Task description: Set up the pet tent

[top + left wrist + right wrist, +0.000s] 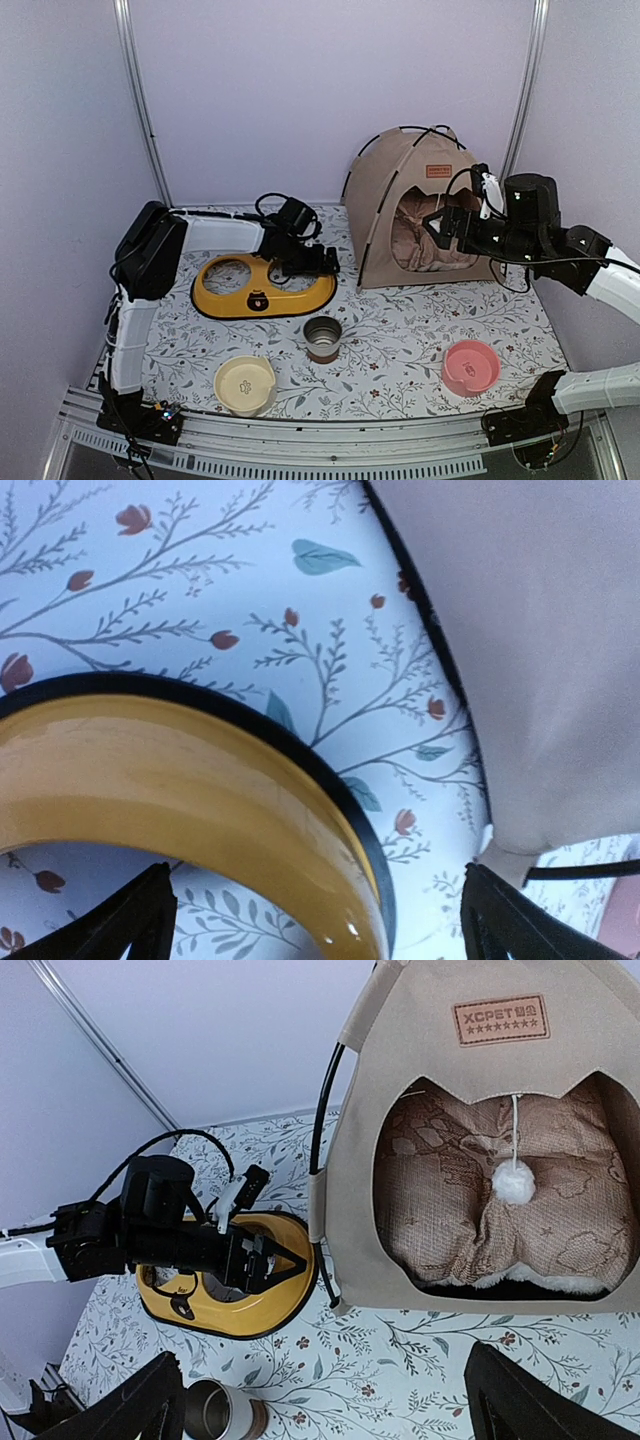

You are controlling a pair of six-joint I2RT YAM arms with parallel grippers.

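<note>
Since the pet tent (380,210) at one o'clock looks light, soft cloth on springy poles (322,1110), and left gripper (326,262) and right gripper (434,228) gape empty, I'd pinch a pole near its base.

cushion (450,1195) in pet tent (600,1055), feeder (255,1305) left

Pet tent (420,1055) stands upright on your right.
You see its white pom-pom (514,1182) hanging before the patterned cushion (450,1200) inside; to the left, the left gripper (272,1263) is at the yellow feeder (215,1312), with a metal cup (215,1412) nearer.
</note>
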